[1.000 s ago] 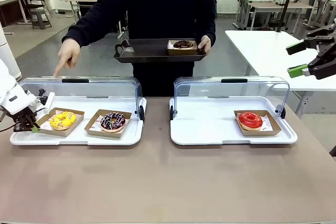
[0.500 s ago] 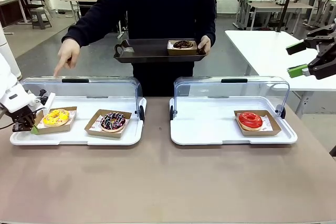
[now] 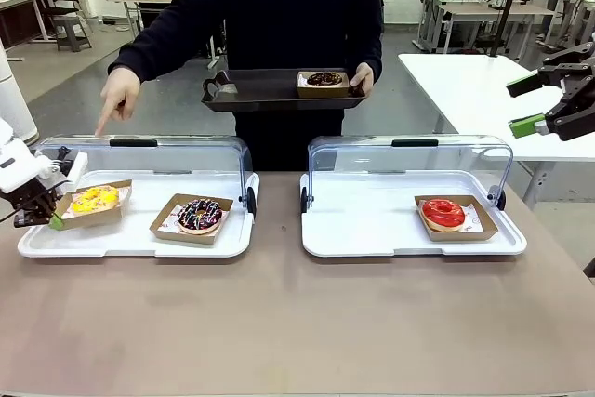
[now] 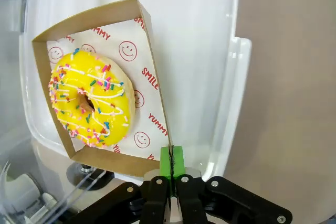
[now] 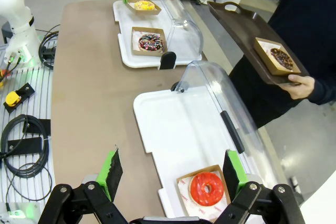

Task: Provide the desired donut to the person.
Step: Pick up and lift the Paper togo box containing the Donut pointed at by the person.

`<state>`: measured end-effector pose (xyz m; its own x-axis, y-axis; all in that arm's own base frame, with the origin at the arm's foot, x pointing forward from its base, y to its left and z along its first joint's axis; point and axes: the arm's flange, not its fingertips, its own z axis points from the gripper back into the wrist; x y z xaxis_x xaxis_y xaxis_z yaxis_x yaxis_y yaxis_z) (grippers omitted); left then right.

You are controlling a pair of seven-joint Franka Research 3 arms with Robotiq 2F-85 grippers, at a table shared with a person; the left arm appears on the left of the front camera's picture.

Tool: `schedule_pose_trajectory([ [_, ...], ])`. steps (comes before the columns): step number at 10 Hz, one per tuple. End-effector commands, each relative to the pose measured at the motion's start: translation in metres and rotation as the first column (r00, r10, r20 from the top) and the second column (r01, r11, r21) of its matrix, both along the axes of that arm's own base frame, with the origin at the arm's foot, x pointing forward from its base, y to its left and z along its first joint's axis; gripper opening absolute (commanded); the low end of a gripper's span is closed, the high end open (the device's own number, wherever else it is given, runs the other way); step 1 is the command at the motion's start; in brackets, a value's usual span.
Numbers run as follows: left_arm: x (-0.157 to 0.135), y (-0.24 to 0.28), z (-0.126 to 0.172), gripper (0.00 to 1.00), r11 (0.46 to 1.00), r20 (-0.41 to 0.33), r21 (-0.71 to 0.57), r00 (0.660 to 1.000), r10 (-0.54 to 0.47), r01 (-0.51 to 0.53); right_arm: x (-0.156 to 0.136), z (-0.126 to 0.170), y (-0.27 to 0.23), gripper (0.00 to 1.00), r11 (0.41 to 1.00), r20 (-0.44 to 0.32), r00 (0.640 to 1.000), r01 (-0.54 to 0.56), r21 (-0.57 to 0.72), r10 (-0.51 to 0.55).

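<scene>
Over left tray [image 3: 130, 246], left gripper [image 3: 57, 221] pinching tilted yellow-donut box [image 3: 93, 218], right gripper [image 3: 526, 104] raised, jaws wide

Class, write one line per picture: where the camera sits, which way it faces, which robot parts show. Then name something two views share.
Front view: between the arms, facing across the table at the person; left gripper and right gripper show at the edges.
Left wrist view: looks down the left gripper, shut on the carton of the yellow donut.
Right wrist view: raised, looks over the open right gripper, red donut below.
Shared: all three show the yellow donut.
</scene>
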<state>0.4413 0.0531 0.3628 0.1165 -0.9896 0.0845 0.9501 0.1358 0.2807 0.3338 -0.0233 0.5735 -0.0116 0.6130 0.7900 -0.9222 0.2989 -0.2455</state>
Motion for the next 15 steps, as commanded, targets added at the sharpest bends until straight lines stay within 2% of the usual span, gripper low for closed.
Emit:
schedule_pose_trajectory([
  [1,-0.034,0.009,0.007,0.0,0.997,0.036,-0.025,0.997,-0.066,0.067,0.0,-0.004,-0.001,1.0,1.0,0.012,1.0,-0.015,0.002,0.015],
  [3,-0.064,0.016,0.018,0.0,0.998,0.058,-0.011,0.997,-0.056,0.057,0.0,-0.004,-0.001,1.0,1.0,0.012,1.0,-0.015,0.002,0.015],
  [5,-0.099,0.03,0.04,0.0,0.999,-0.002,-0.033,1.0,-0.018,0.018,0.0,-0.004,-0.001,1.0,1.0,0.012,1.0,-0.015,0.002,0.015],
  [8,-0.145,0.051,0.081,0.0,0.997,-0.08,-0.017,0.993,-0.082,0.081,0.0,-0.004,-0.001,1.0,1.0,0.012,1.0,-0.015,0.002,0.015],
  [9,-0.16,0.056,0.099,0.0,0.994,-0.079,-0.03,0.991,-0.108,0.106,0.0,-0.004,-0.001,1.0,1.0,0.012,1.0,-0.015,0.002,0.015],
  [11,-0.179,0.058,0.125,0.0,0.989,-0.025,-0.044,0.99,-0.142,0.141,0.0,-0.004,-0.001,1.0,1.0,0.012,1.0,-0.015,0.002,0.015],
  [12,-0.183,0.057,0.135,0.0,0.989,0.033,-0.048,0.989,-0.141,0.143,0.0,-0.004,-0.001,1.0,1.0,0.012,1.0,-0.015,0.002,0.015],
  [15,-0.178,0.048,0.162,0.0,0.987,0.154,-0.07,0.979,-0.134,0.146,0.0,-0.004,-0.001,1.0,1.0,0.012,1.0,-0.015,0.002,0.015],
])
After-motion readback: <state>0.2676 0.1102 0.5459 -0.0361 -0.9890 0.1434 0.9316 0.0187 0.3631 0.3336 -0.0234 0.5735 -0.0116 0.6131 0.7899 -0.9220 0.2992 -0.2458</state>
